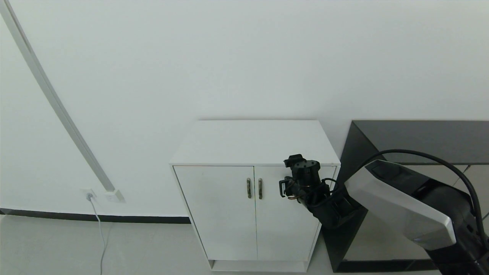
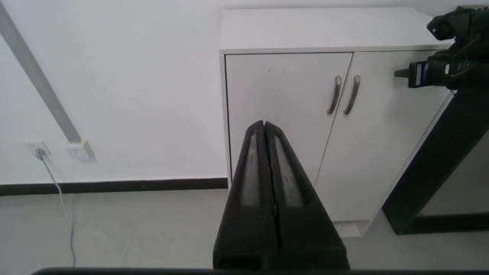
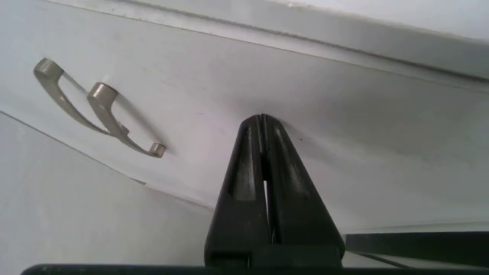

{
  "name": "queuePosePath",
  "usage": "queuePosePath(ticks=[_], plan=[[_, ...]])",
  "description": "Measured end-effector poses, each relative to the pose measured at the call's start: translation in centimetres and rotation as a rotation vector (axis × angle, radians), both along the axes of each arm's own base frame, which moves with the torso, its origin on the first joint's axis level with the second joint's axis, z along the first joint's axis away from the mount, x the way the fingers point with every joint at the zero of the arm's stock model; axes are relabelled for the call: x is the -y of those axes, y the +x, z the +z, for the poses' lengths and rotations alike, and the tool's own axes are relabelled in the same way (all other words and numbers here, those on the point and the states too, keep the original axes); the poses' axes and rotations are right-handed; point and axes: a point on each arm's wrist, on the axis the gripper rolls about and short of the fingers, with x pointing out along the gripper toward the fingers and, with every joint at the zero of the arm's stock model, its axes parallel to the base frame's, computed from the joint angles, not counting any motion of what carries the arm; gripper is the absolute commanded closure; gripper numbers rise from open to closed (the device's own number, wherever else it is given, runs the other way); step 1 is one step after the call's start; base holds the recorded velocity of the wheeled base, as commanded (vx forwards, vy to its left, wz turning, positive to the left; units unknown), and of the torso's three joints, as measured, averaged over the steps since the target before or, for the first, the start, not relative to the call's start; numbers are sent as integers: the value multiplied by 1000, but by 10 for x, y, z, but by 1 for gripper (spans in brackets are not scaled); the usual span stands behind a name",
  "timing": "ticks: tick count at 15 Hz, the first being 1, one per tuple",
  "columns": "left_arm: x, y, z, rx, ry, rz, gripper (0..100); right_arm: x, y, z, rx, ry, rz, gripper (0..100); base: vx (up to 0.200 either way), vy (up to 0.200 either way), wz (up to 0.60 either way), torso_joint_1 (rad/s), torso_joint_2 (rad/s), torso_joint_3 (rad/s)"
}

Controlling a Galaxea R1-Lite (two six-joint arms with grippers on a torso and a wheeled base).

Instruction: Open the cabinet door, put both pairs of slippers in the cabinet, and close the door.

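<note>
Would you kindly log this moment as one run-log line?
cabinet: both doors closed | right gripper: jaws shut, at right door near handles, contact unclear | left gripper: jaws shut, back from cabinet

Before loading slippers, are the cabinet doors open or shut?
Shut: both cabinet doors sit flush, handles side by side at the centre seam.

Plain white wall [image 1: 191,57], evenly lit. Along its foot, black skirting band [image 1: 76,217] above pale grey floor [image 1: 49,248]. Slanting down the wall at left, white cable duct [image 1: 57,103], ending just beside a wall socket [image 1: 88,194]; from the socket, grey cord [image 1: 100,227] trailing to the floor. At right, against the wall, dark glossy unit [image 1: 420,137].
</note>
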Motion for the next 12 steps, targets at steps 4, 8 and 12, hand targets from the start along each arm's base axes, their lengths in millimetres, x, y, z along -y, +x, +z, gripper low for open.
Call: queuePosePath(ticks=[4, 8, 12], plan=[[0, 0, 0, 0, 0, 0, 100, 0, 1, -1, -2, 3, 9, 100, 0, 0, 0, 0, 0, 0], [0, 0, 0, 0, 0, 0, 100, 1, 1, -1, -3, 2, 8, 100, 0, 0, 0, 0, 0, 0], [0, 0, 0, 0, 0, 0, 100, 0, 1, 0, 1, 5, 9, 100, 0, 0, 0, 0, 0, 0]])
